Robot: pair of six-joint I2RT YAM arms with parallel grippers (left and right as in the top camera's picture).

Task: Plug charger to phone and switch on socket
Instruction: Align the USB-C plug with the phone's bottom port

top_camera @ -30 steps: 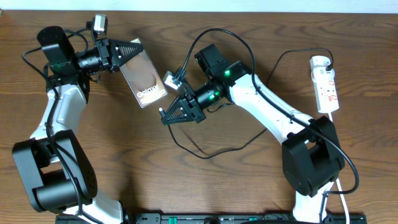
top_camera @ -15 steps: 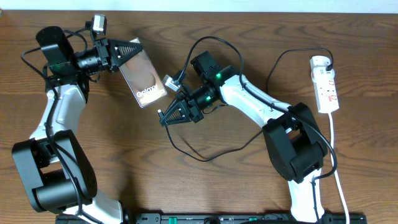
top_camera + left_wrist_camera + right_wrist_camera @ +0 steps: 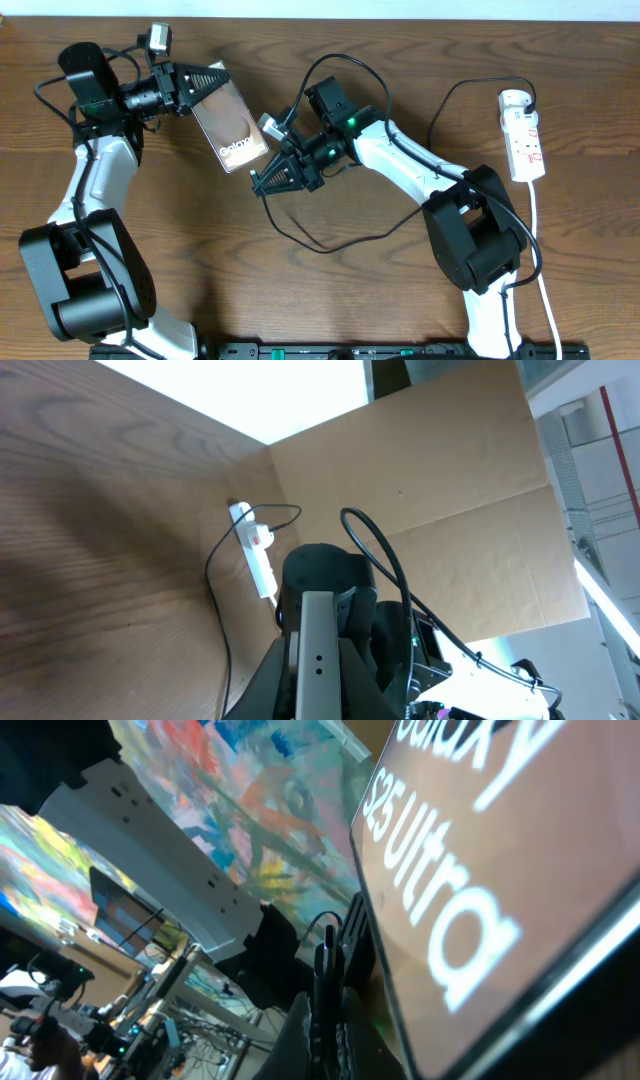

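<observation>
The phone (image 3: 231,122) is lifted off the table at a tilt, its upper end clamped in my left gripper (image 3: 212,78), which is shut on it. In the left wrist view its grey edge (image 3: 318,650) stands between the dark fingers (image 3: 268,682). My right gripper (image 3: 258,184) is shut on the plug end of the charger (image 3: 322,246), just below and right of the phone's lower end. Seen from the right wrist, the plug (image 3: 324,982) points up beside the phone's screen (image 3: 500,870); whether they touch I cannot tell. The socket (image 3: 523,134) lies at the far right.
The charger's black cable loops over the table beneath the right arm. The socket (image 3: 254,547) and its white cord (image 3: 541,270) lie along the right edge. A cardboard wall (image 3: 430,510) stands behind the table.
My right gripper has shifted a little to the left with the plug, closer to the phone's lower end. The left arm and the phone have stayed still.
</observation>
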